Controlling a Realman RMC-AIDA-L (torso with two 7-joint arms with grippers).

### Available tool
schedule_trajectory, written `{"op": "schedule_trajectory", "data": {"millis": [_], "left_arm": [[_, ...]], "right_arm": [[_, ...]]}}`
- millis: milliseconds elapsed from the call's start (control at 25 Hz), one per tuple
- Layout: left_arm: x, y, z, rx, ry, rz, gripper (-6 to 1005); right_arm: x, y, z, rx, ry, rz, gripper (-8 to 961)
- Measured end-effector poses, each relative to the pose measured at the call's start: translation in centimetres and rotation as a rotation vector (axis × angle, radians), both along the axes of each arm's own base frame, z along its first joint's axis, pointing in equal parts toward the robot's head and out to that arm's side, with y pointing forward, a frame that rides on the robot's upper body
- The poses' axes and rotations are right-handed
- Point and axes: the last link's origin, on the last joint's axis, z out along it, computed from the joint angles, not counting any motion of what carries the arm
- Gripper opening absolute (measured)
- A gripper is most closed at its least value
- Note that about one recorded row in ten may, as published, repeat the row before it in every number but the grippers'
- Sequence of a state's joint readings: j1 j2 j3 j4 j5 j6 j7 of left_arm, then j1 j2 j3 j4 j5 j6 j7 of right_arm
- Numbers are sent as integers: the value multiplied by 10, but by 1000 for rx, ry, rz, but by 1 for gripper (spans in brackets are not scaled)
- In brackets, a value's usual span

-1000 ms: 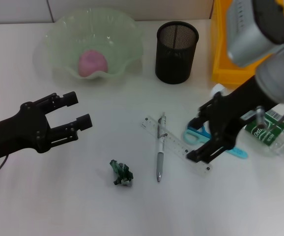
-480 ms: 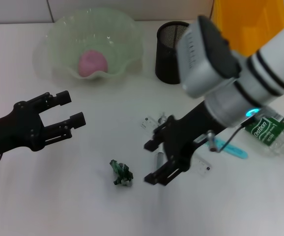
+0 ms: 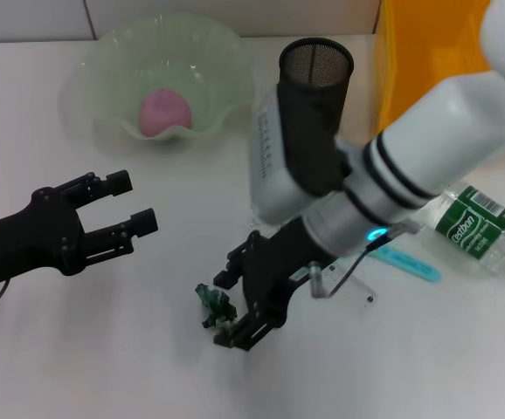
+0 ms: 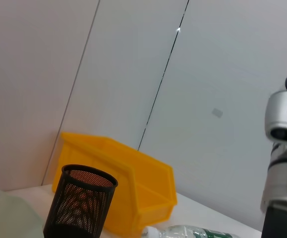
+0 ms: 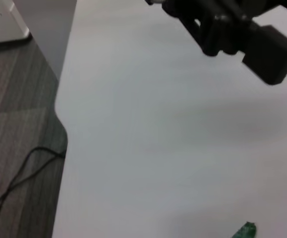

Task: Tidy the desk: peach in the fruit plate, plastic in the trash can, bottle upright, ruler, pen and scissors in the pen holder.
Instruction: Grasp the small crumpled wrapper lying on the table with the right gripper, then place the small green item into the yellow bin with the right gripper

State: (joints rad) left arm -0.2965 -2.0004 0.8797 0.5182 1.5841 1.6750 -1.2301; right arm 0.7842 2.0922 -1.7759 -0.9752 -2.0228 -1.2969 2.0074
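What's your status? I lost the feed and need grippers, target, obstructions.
Right gripper open, straddling the crumpled green plastic. Left gripper open, idle over bare desk. Peach in fruit plate. Nothing blocking the plastic.

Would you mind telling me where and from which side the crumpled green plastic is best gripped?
Probably from straight above, across its bunched middle: the crumpled green plastic lies low and irregular on the table, with no handle or edge. The open right gripper already hangs beside it.

Right arm [image 3: 427, 140]: white-grey shell, black bands, cyan light, thin cable, black hand [image 3: 235, 301]; left arm [image 3: 8, 249]: matte black with black two-fingered hand [image 3: 130, 202].
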Motion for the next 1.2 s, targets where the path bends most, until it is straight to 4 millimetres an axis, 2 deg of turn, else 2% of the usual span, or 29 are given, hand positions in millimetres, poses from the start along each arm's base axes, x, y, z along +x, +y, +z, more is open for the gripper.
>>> {"op": "schedule_trajectory", "data": {"millis": [40,240,440,640,760,1000,1200], "left_arm": [[0,0,0,0,0,0,798],[0,0,0,0,-1,1,799],[0,0,-1,-1,-2,0,799],[1,0,-2,-4,-3,-2,798],[1,-1,-2,-2,-4,1,798],[-1,-2,-1,1,-3,5,798],[-2,-2,2,2,-2,2,798]], "right_arm": [[1,-3,-7,0,-8,10,759],[6,-8,-19,9,-16,15,759],[9,-8,-23,29,-18,16,759],[10,-8,-23,34,-17,13,554],[9,-8,-23,35,-12,15,340],[8,-10,-21,42,11,10,154],[9,-12,-3,77,79,-24,126]]}}
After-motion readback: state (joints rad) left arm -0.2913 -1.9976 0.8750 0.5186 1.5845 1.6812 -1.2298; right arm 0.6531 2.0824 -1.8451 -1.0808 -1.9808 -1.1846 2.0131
